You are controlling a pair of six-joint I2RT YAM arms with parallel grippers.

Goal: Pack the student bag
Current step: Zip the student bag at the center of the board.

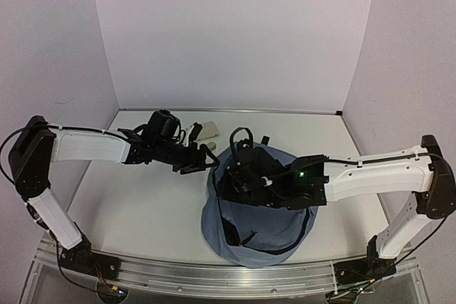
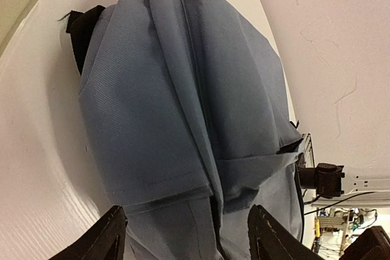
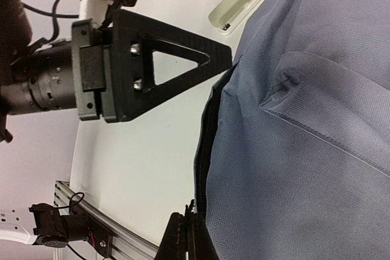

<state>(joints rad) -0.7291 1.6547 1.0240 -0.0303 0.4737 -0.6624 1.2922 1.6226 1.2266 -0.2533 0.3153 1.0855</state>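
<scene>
Student bag [image 1: 256, 229] sits on the worktop [image 1: 142, 204] toward the near edge, between the two arms, a bit right of centre. It lies slumped, grey-blue fabric up, with a dark opening and black strap showing at its near side. The right pincer [image 3: 187, 238] reaches in from the right and is shut tight against the dark zip edge of the bag. It probably pinches that edge to hold the mouth up and steady, and the wrist view shows the fingertips right at it. The left pincer [image 2: 186, 208] hangs just beside the bag's far-left side with its jaws wide and nothing between them, only bag fabric beyond. My read is that it's about to grip the bag's edge while the other arm keeps the bag placed. Farther back, near the rear of the worktop behind the left pincer, a pale oblong case [image 3: 234, 7] and a flat beige item [image 1: 209, 129] lie outside the bag, likely waiting to go in. Packing looks unfinished.
</scene>
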